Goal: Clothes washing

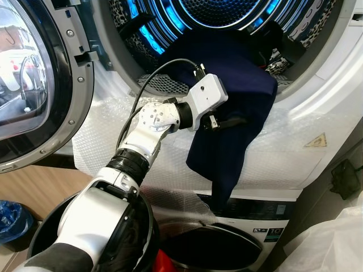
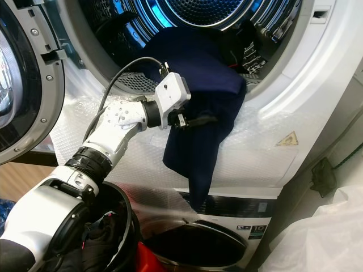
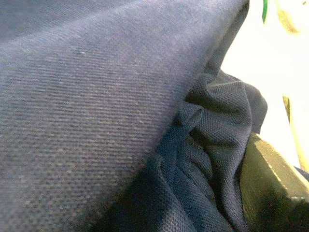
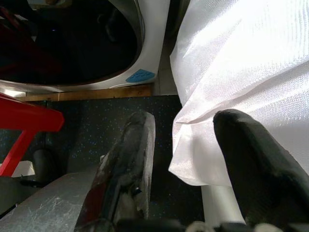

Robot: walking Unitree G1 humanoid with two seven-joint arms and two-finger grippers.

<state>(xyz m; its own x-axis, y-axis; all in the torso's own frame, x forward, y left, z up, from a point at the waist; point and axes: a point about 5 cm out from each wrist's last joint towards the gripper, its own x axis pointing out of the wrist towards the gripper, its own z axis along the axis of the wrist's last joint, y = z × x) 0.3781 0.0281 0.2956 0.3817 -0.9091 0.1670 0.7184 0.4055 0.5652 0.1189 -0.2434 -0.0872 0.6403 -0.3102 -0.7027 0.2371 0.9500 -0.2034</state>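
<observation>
1. The scene is a laundry corner: two front-loading machines are standing one on the other, and the upper one, the dryer [image 1: 317, 85], is showing a drum [image 1: 227, 17] that is glowing blue inside. Its front is covered with bubble wrap [image 1: 108, 136], probably to protect the panel from the arm.
2. The round door [image 1: 34, 85] is standing wide open on the robot's left, so the mouth is free for loading.
3. A dark blue garment [image 1: 238, 96] is lying over the lower rim of the opening: one part is already in the drum, the rest is hanging down the front and reaching the lower machine. I think it must still be pushed in.
4. The left gripper [image 1: 227, 122] is reaching to the middle of the cloth; its black fingers are apart around a fold of it, and the wrist view is showing bunched blue knit right against one finger.
5. The right gripper [image 4: 186, 159] is hanging low near the floor, fingers apart and holding nothing, beside a white bag [image 4: 251, 63].
</observation>
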